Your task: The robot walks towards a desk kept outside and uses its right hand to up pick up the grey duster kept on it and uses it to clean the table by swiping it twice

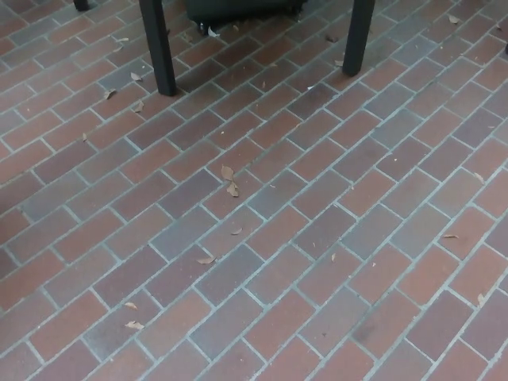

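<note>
Only the lower parts of the desk show in the head view: a black left leg (pixel 158 46) and a black right leg (pixel 358 36) stand on the brick paving at the top of the picture. The desk's top and the grey duster are out of view. Neither of my hands shows, and no part of my arms is in the picture.
Red and grey brick paving (pixel 262 238) fills the view, with dry leaves (pixel 229 181) scattered on it. A dark object on small wheels (pixel 242 9) sits under the desk between the legs. Another dark leg (pixel 81 4) shows at the top left.
</note>
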`<state>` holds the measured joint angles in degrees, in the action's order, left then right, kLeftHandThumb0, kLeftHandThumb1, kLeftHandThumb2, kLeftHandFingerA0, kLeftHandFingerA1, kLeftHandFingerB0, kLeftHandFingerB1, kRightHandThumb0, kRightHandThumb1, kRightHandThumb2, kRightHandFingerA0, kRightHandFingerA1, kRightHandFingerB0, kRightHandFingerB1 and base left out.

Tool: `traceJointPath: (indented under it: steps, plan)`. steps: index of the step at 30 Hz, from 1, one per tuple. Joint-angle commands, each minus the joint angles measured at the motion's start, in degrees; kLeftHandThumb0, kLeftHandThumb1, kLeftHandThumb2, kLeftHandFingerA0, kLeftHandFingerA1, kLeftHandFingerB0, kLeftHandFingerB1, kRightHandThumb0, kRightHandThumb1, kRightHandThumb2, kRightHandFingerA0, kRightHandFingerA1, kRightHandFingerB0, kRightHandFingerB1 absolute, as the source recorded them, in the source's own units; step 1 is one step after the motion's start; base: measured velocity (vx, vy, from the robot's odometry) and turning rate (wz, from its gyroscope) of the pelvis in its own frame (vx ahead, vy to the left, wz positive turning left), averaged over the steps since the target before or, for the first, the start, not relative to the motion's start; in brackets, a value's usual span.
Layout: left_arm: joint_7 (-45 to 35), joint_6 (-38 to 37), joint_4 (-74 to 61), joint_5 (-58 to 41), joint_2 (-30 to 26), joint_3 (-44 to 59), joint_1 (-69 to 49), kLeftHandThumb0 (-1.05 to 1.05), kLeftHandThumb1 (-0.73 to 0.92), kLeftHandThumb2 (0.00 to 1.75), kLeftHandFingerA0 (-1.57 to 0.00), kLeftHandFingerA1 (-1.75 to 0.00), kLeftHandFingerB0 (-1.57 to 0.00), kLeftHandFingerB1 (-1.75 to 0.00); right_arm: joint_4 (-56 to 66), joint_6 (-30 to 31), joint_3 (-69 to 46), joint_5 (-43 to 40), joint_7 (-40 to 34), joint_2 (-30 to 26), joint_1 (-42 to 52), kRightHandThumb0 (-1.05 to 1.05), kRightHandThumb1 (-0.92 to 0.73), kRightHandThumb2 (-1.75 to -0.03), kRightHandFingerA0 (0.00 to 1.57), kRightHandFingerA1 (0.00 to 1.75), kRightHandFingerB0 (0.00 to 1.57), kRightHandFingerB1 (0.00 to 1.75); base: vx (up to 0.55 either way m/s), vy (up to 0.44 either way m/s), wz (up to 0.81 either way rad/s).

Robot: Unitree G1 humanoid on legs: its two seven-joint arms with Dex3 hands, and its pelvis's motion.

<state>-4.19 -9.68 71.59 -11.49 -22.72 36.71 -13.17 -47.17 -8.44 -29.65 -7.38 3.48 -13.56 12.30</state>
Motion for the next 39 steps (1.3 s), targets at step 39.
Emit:
traceJointPath:
  steps: [39]
  plan:
    - [0.05, -5.33, 2.57, -5.62, -0.61, 1.68, 0.57, -0.05, 0.70, 0.60, -0.86, -0.56, -0.82, -0.56, -2.60, -5.17, -1.67, -5.88, 1.19, -1.13, -1.51, -0.04, -0.73, -0.62, 0.78, 0.55, 0.66, 0.50, 0.09, 0.065, 0.02]
